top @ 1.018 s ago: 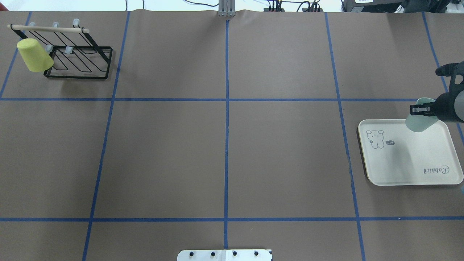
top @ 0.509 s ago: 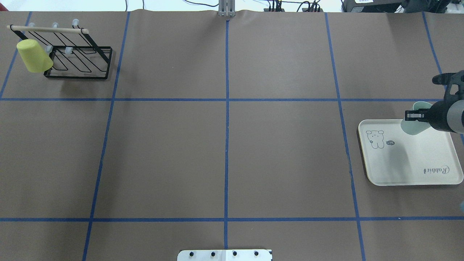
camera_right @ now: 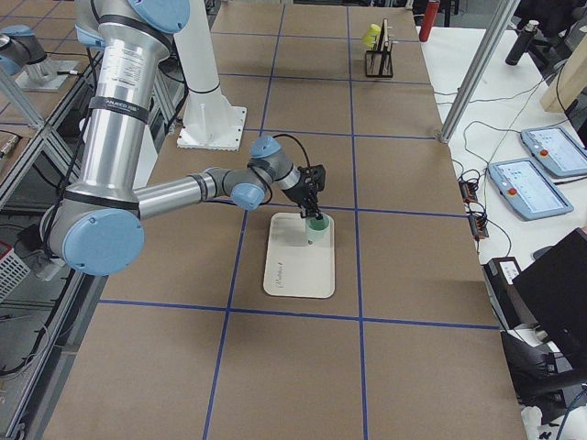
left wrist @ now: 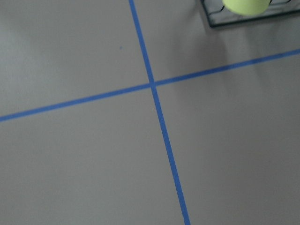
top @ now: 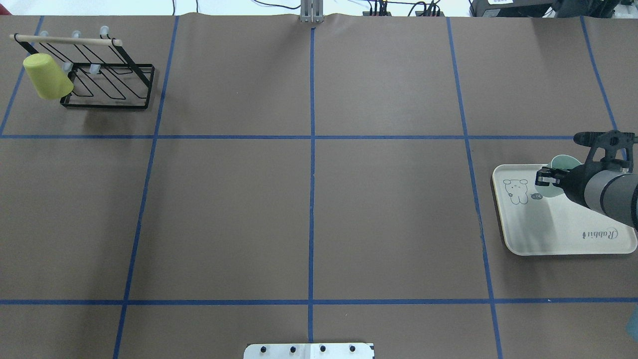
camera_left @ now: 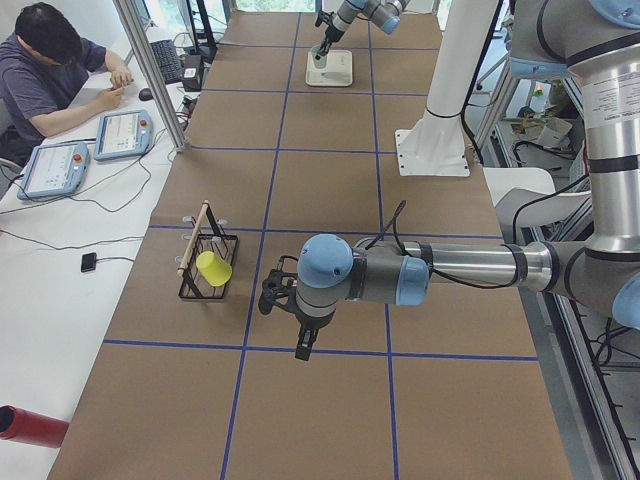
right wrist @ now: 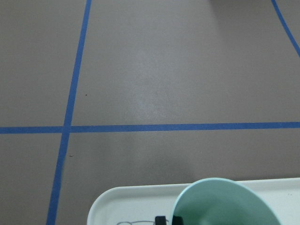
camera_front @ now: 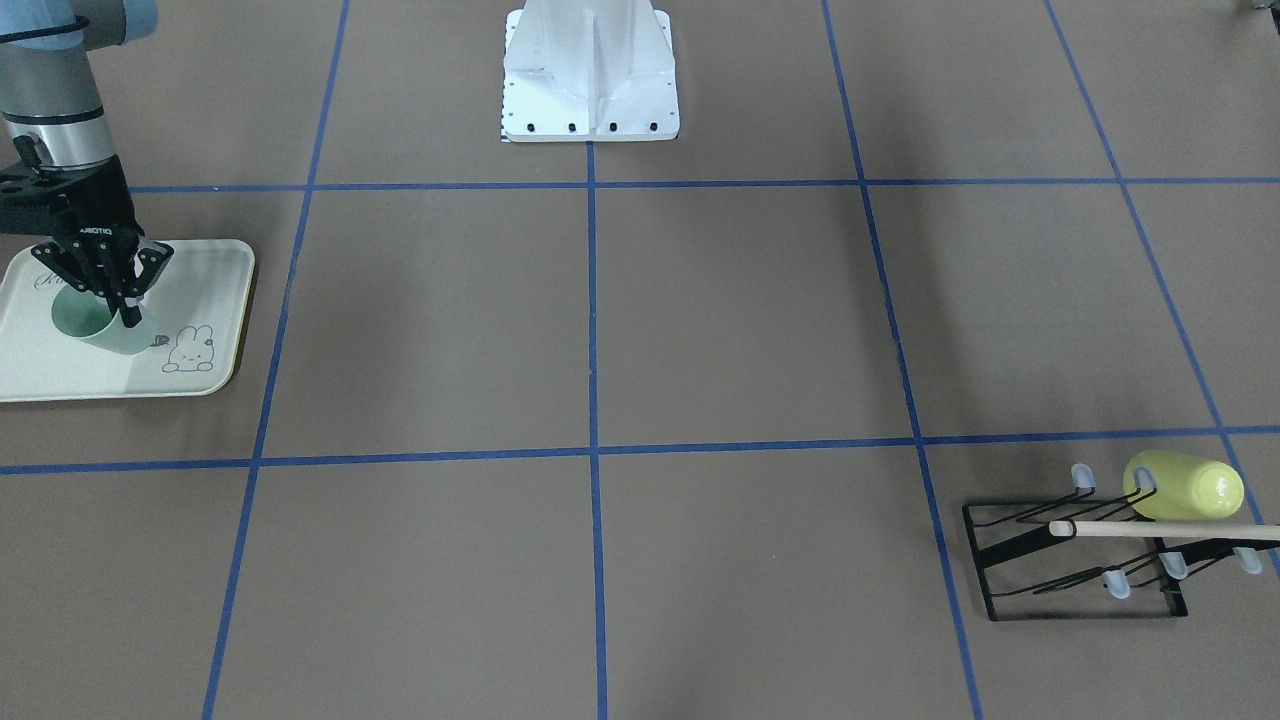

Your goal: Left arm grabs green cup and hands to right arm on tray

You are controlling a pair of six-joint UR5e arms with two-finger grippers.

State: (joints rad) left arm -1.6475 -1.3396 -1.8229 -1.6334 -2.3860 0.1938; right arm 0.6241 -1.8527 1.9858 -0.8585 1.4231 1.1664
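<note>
Over the tray (camera_front: 212, 285), green cup (camera_front: 108, 337) in the right fingers (camera_front: 128, 310)

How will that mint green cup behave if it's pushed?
Likely light and stiff: the right gripper holds the green cup by its wall without visible bending. Round, smooth, it may roll if tipped; the tray rim should stop it.

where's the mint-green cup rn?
In the front-facing view the small pale mint-green plastic cup is at far left, held by the right arm's black two-finger gripper over the cream rectangular tray, beside its bunny drawing.
</note>
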